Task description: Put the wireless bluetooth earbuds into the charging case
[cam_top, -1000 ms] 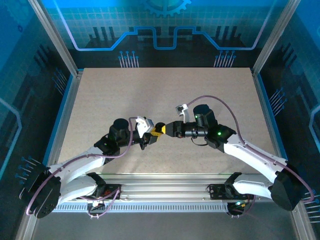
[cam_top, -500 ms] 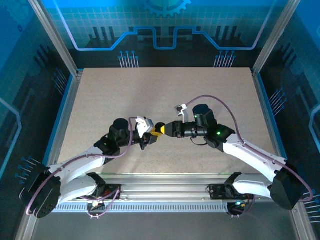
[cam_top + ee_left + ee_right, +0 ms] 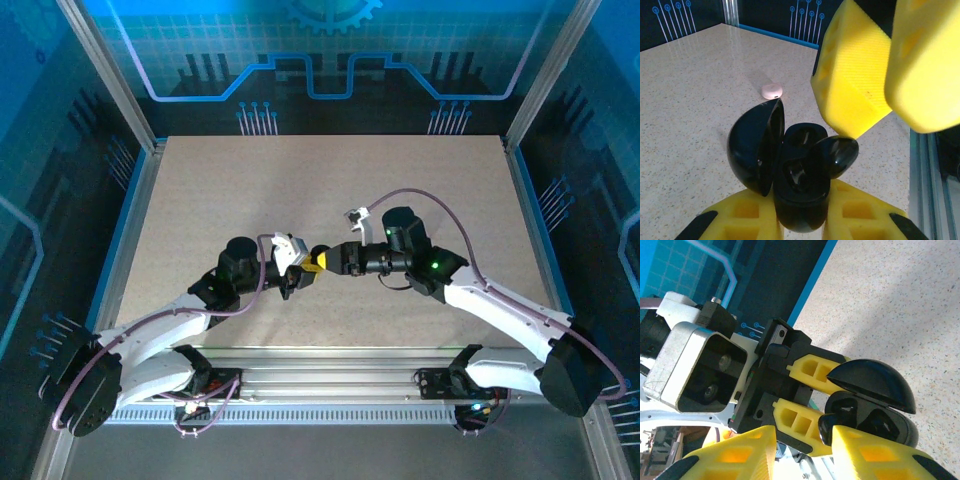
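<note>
Case (image 3: 801,180): lid (image 3: 752,150) open, held off the surface (image 3: 690,100).
Left hand (image 3: 800,220): clamped on the case.
Right hand (image 3: 805,451): fingers apart, one tip by a black bud (image 3: 836,156) at the case's mouth.
Pink bud (image 3: 772,91): on the surface beyond the case.

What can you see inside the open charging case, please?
A glossy black earbud sits partway in the charging case, beside one of the right fingertips. It covers the well beneath it, and the dark interior beside it is too shadowed to tell whether another is seated.
</note>
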Controlling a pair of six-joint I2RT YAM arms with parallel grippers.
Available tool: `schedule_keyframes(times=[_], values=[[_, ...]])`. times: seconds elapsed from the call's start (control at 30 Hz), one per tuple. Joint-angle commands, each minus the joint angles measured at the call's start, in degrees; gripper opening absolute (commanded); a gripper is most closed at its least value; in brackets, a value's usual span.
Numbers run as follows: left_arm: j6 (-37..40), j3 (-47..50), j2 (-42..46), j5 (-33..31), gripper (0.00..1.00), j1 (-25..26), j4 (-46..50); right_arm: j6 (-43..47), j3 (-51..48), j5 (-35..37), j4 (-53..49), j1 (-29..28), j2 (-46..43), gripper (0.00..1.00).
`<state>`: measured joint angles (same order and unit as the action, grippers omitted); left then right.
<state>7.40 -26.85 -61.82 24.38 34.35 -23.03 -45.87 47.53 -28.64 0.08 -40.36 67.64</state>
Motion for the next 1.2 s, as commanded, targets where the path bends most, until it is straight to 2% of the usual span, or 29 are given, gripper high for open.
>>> schedule_keyframes(times=[0.0,0.8,0.93,1.17], values=[[-0.6,-1.4,0.1,1.8,0.15,-0.2,-2.2,1.3,2.0,-0.8,0.5,-0.8,0.8,0.35],[-0.2,-1.5,0.0,2.3,0.15,-0.2,-1.8,3.2,5.1,-0.1,0.9,-1.5,3.0,0.36],[0.1,-1.5,0.1,2.1,0.15,-0.2,-1.5,5.1,6.4,0.2,-1.8,-1.4,2.0,0.36],[1.3,-1.1,0.0,0.6,0.15,-0.2,-0.8,10.0,8.6,5.2,-15.5,0.9,-2.1,0.36]])
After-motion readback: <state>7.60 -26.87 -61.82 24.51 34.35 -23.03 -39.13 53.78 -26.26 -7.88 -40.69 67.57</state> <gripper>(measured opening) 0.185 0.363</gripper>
